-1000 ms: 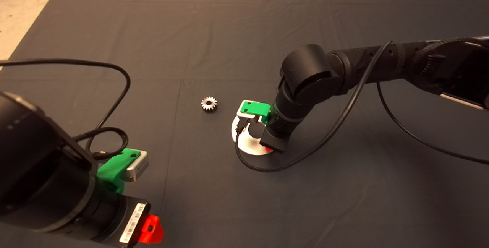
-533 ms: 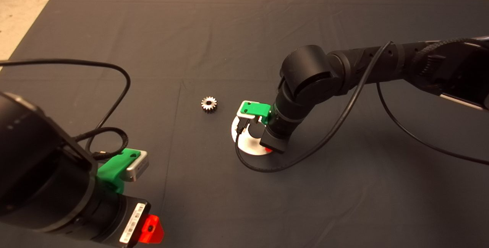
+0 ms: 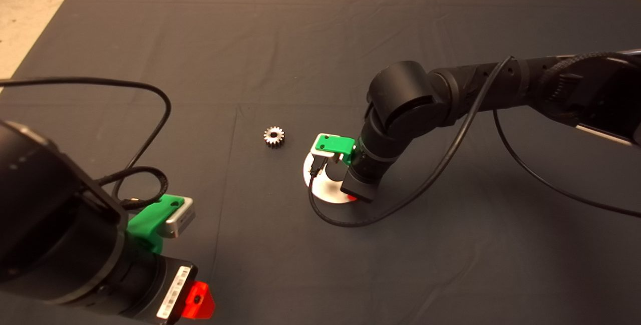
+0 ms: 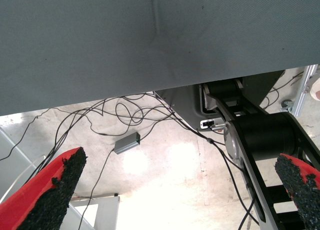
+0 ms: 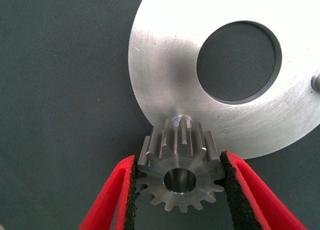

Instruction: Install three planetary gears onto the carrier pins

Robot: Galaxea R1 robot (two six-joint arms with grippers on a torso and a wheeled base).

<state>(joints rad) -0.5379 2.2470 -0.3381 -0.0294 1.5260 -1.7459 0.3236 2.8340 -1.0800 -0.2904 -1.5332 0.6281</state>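
One planetary gear (image 5: 180, 177) pinched between the right gripper's (image 5: 180, 190) black pads, poised over the round carrier disc (image 5: 165, 79), a silver pin (image 5: 181, 122) just behind its teeth; second pin (image 5: 316, 82) at the disc's far rim; one loose gear (image 3: 274, 136) on the dark mat (image 3: 280, 44), beside the disc; left gripper (image 4: 182, 190) parked at the mat's near-left corner, fingers spread wide.

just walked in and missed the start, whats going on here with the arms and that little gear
The right gripper is shut on a planetary gear, holding it low over the round carrier disc, close to one carrier pin but not yet seated on it. A second pin shows at the disc's edge. Another gear lies loose on the mat beside the disc. The left gripper waits open at the mat's lower left edge.
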